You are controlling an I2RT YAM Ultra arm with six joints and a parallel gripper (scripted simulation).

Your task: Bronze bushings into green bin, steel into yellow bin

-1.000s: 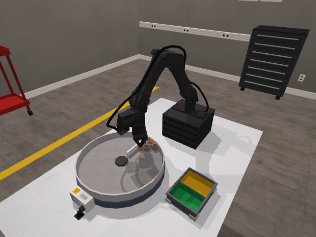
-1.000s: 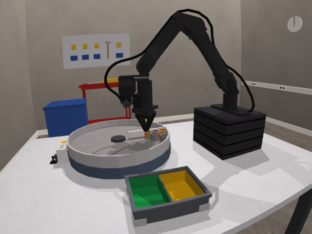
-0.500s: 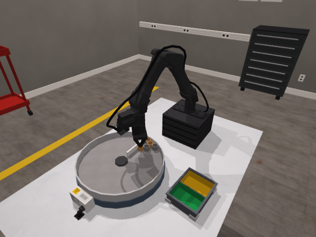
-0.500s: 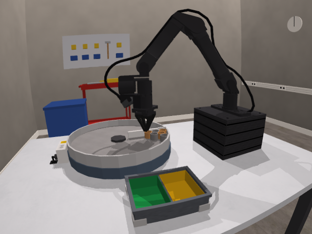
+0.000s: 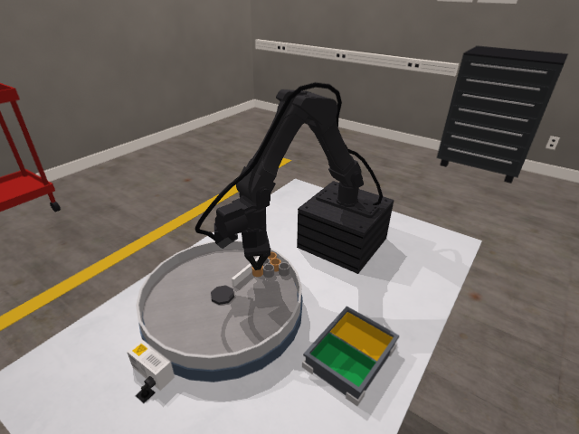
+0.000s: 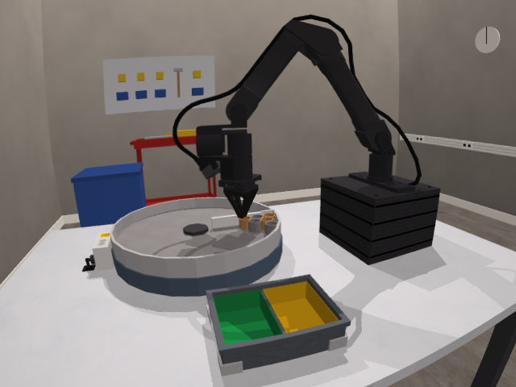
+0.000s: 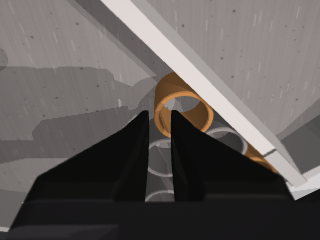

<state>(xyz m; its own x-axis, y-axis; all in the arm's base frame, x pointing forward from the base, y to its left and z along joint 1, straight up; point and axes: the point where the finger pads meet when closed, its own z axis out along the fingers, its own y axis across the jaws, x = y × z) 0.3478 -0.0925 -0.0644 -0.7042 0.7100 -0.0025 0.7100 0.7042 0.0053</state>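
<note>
Jaws poised over the bushing cluster on the turntable

Top view: the jaws (image 5: 257, 262) point down at the far-right edge of the turntable (image 5: 219, 359), tips just above a bronze bushing (image 5: 257, 270) that stands beside steel bushings (image 5: 268, 269); green bin (image 5: 343, 359) and yellow bin (image 5: 360, 331) sit on the tabletop (image 5: 421, 261) right of the turntable. Exterior view: the tips (image 6: 242, 214) meet the top of the bronze bushing (image 6: 243, 223), which stands against the side of a white bar (image 6: 222, 222) on the disc. Wrist view: the jaws are nearly closed (only a thin slit), gripping nothing; the bronze bushing (image 7: 192, 107) lies just beyond the tips
</note>
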